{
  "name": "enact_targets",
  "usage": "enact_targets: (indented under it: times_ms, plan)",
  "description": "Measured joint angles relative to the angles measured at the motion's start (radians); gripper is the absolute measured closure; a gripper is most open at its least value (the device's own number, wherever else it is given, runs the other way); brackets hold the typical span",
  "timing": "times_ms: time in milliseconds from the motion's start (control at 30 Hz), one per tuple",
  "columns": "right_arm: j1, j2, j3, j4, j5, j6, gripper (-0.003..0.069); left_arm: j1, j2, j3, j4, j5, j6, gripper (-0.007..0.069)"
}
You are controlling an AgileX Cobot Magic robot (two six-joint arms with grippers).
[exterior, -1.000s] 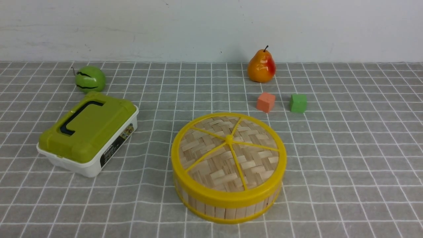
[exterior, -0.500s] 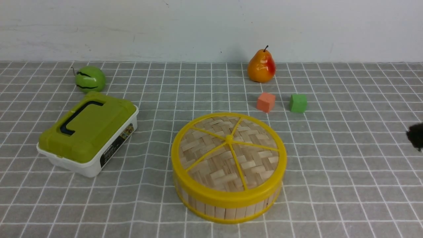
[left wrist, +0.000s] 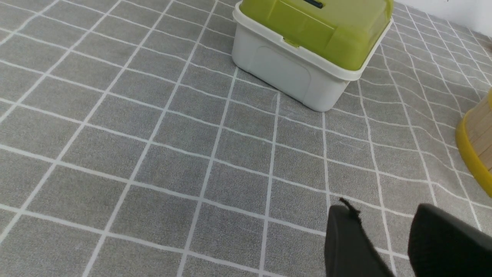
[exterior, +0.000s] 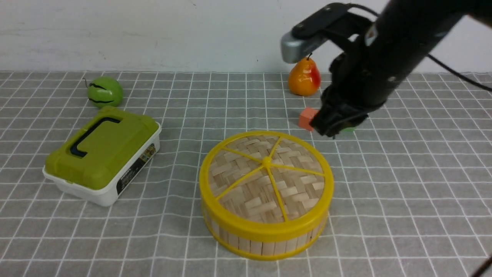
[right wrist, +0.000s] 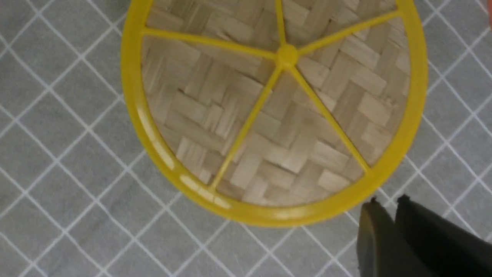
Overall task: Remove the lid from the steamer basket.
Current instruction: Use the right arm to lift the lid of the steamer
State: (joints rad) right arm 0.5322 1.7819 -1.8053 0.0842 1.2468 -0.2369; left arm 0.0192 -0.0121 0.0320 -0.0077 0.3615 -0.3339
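The lid is a woven bamboo disc with a yellow rim and spokes, and it sits flat on the steamer basket in the middle of the cloth. My right gripper hangs above the cloth just beyond the basket's far right edge and touches nothing. In the right wrist view the lid fills the upper middle, with cloth around it. There the right gripper is beside the rim, its fingers almost together and holding nothing. My left gripper is open over bare cloth, with the basket's wall off to one side.
A white box with an olive-green lid stands to the left. A green striped fruit lies behind it. At the back right are a pear, an orange cube and a green cube mostly hidden behind my right gripper.
My right arm has swung in from the right edge and now hangs by the basket's far right side, covering the green cube. The lid and basket have not moved.
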Motion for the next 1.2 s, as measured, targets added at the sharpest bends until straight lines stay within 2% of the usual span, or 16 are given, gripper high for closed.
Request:
enact_targets:
  times_ms: [67,100,133,167,200,267,433,633,767,933,1100,1200]
  plan:
    - [0.007,0.039,-0.029,0.002,0.000,0.015,0.0570,0.000,0.000,0.000,0.000,0.000,0.000,0.0386]
    - [0.013,0.112,-0.082,0.017,0.000,0.035,0.0504,0.000,0.000,0.000,0.000,0.000,0.000,0.0386]
    - [0.015,0.144,-0.101,0.030,0.000,0.041,0.0464,0.000,0.000,0.000,0.000,0.000,0.000,0.0386]
    - [0.015,0.144,-0.105,0.030,0.000,0.041,0.0464,0.000,0.000,0.000,0.000,0.000,0.000,0.0386]
    - [0.016,0.186,-0.135,0.042,0.000,0.044,0.0397,0.000,0.000,0.000,0.000,0.000,0.000,0.0386]
    - [0.016,0.246,-0.176,0.047,-0.002,0.045,0.0315,0.000,0.000,0.000,0.000,0.000,0.000,0.0386]
    - [0.016,0.319,-0.212,0.048,-0.004,0.058,0.0245,0.000,0.000,0.000,0.000,0.000,0.000,0.0386]
    - [0.016,0.349,-0.214,0.068,-0.014,0.070,0.0279,0.000,0.000,0.000,0.000,0.000,0.000,0.0386]
    - [0.016,0.365,-0.214,0.088,-0.032,0.071,0.0330,0.000,0.000,0.000,0.000,0.000,0.000,0.0386]
    - [0.016,0.372,-0.218,0.105,-0.028,0.071,0.0415,0.000,0.000,0.000,0.000,0.000,0.000,0.0386]
    - [0.016,0.373,-0.227,0.107,-0.027,0.068,0.0584,0.000,0.000,0.000,0.000,0.000,0.000,0.0386]
    - [0.016,0.371,-0.248,0.103,-0.011,0.068,0.0581,0.000,0.000,0.000,0.000,0.000,0.000,0.0386]
